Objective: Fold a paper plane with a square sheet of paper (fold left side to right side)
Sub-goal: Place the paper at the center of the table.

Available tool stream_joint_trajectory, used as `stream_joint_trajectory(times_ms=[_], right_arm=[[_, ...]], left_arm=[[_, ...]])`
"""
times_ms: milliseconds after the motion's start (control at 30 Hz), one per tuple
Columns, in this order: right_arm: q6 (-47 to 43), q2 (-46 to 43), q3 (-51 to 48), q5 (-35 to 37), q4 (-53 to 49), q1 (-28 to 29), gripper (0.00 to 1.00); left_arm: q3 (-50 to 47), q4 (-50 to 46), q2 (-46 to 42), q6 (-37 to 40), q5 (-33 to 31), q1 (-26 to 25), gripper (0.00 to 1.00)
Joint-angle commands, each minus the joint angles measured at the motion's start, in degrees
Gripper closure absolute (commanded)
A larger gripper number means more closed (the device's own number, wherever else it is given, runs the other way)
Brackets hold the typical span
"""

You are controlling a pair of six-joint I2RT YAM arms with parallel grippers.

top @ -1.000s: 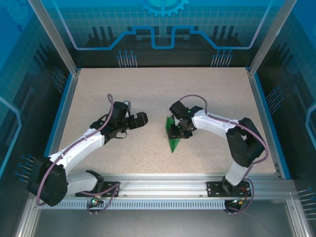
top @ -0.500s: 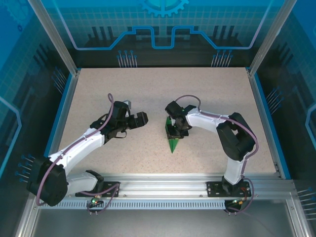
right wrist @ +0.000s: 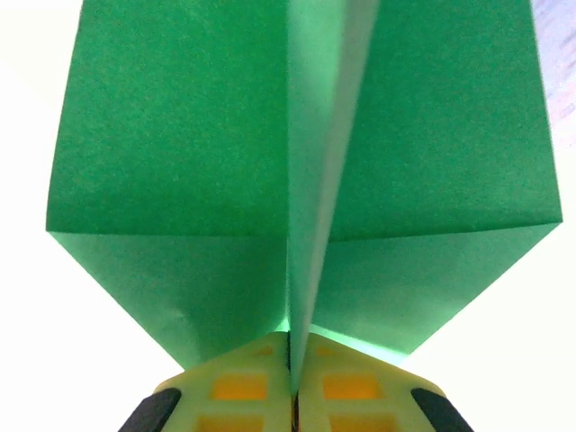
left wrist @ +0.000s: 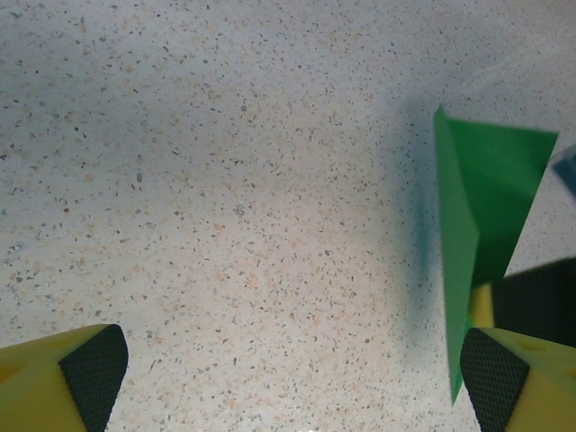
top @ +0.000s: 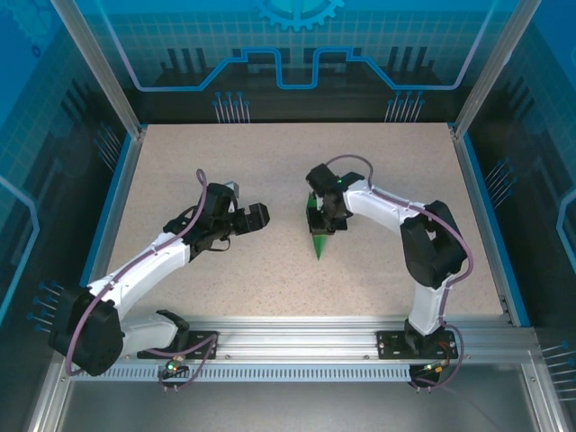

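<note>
The paper plane [top: 319,243] is a bright green dart near the table's middle, its tip pointing toward the near edge. My right gripper [top: 326,216] is shut on its upright centre fold. In the right wrist view both wings of the paper plane [right wrist: 180,153] spread out to either side above my right gripper [right wrist: 292,396], whose yellow fingers pinch the keel. My left gripper [top: 261,216] hovers open a short way left of the plane, apart from it. In the left wrist view the paper plane [left wrist: 477,216] stands at the right, beyond my left gripper [left wrist: 292,378], whose pads hold nothing.
The speckled beige table [top: 225,171] is bordered by blue rails and aluminium posts. The black body of the right gripper [left wrist: 540,297] shows just behind the plane.
My right gripper has carried the plane a little farther from the near edge and turned it, so the tip sits higher in the top view. The left arm has stayed put.
</note>
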Motion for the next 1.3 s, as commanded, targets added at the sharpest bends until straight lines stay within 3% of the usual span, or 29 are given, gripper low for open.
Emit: stream_joint_trajectory(times_ms=[0,267,800,1267], right_arm=[[-2.9,3.9,4.6,2.4,-5.4,-2.8,0.93],[-5.3,10.3,10.3,4.0,-7.0,-5.9,0.92],[-5.1,13.5,9.0,1.6,-4.9,-5.8,0.86],[-5.3,8.6,8.8,2.8,-6.4,-5.6,0.77]], left_arm=[[1.6,-1.6,-1.0,1.7,-1.0,0.4,0.01],[1.4,-2.2,-1.4,1.9,-1.1,0.4,0.01],[1.2,-1.7,-1.1,1.6,-0.9,0.4,0.01],[2.2,-2.6,-1.3,1.7,-0.9,0.5,0.01]])
